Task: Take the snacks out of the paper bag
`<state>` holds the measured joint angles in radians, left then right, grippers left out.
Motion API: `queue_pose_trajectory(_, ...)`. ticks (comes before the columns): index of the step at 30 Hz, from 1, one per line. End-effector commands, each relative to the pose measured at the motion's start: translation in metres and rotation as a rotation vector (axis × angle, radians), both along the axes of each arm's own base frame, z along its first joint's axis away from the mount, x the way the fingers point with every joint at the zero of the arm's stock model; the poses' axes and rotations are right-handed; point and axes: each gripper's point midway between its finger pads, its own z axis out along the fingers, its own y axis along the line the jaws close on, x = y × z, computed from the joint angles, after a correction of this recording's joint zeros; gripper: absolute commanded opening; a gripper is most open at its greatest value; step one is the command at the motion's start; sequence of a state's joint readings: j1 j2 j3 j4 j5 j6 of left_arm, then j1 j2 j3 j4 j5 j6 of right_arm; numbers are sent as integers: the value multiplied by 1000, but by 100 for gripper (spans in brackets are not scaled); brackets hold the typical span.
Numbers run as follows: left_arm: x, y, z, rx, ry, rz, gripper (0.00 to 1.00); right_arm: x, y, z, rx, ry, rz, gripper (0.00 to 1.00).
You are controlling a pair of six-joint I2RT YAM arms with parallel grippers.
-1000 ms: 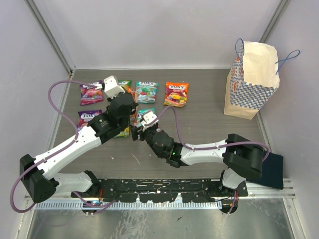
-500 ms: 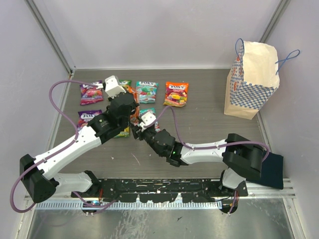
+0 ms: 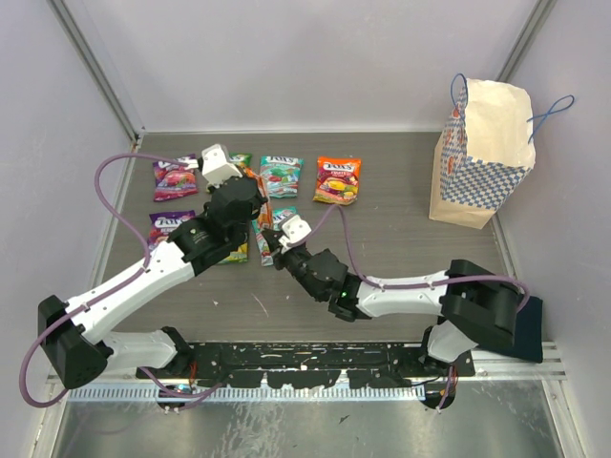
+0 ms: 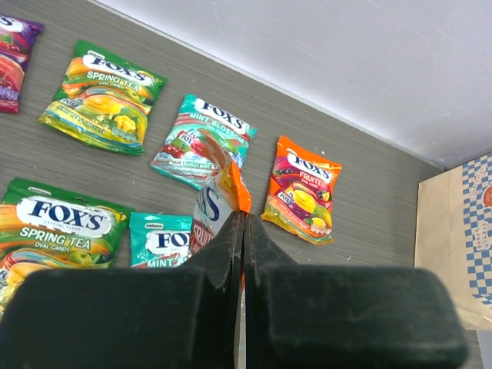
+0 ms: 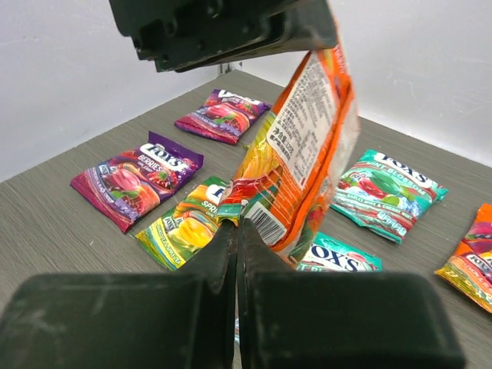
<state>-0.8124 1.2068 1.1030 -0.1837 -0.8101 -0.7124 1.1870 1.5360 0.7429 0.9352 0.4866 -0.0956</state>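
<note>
An orange snack packet (image 3: 262, 240) hangs upright above the table between my two grippers. My left gripper (image 4: 244, 219) is shut on its top edge, and the same packet (image 4: 221, 192) shows just past the fingertips. My right gripper (image 5: 237, 227) is shut on the lower corner of the packet (image 5: 307, 146), beside the barcode. In the top view the left gripper (image 3: 250, 212) and right gripper (image 3: 271, 252) meet at mid-table. Several other snacks lie flat: purple (image 3: 175, 178), teal (image 3: 281, 176), orange (image 3: 339, 179). The paper bag (image 3: 482, 153) stands upright at the far right.
More packets lie under the arms: a purple one (image 3: 170, 227), a green one (image 3: 237, 252) and a partly hidden teal one (image 3: 282, 216). A dark blue cloth (image 3: 523, 329) lies at the near right edge. Grey walls close in the table.
My right gripper has closed from open onto the packet's lower corner and its arm has shifted slightly right. The left gripper has kept its hold.
</note>
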Motion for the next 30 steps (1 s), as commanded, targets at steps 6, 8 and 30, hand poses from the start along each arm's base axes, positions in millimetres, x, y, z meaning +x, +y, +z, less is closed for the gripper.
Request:
queue_pose_trajectory(6, 11, -24, 33, -13, -87, -93, 0, -14, -73, 64, 315, 25, -39, 1)
queue_pose_trajectory(8, 14, -42, 28, 15, -77, -172, 2, -14, -93, 61, 362, 68, -51, 1)
queue_pose_trajectory(30, 55, -227, -70, 38, 111, -726, 9, -1, -217, -70, 458, 489, -303, 1)
